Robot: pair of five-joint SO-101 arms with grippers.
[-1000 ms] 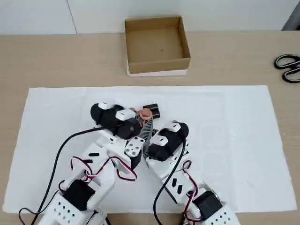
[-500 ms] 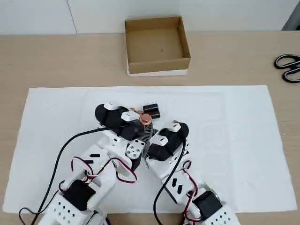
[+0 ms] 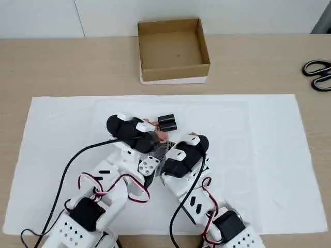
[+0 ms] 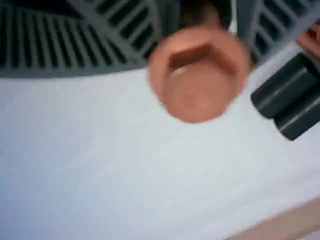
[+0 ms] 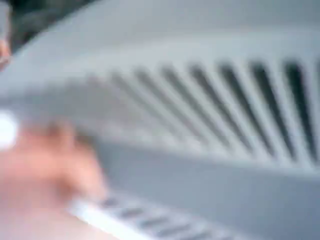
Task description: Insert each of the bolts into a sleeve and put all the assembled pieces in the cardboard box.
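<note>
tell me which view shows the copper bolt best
The left wrist view: the copper bolt sits large near the middle, its recessed head facing the camera. In the high view it is a small, half-hidden copper patch. The right wrist view gives an orange blur, possibly it.

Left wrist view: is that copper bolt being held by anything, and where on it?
The copper bolt seems gripped by its shank between the grey ribbed sides of an end effector, head left free. Which arm's cannot be told.
</note>
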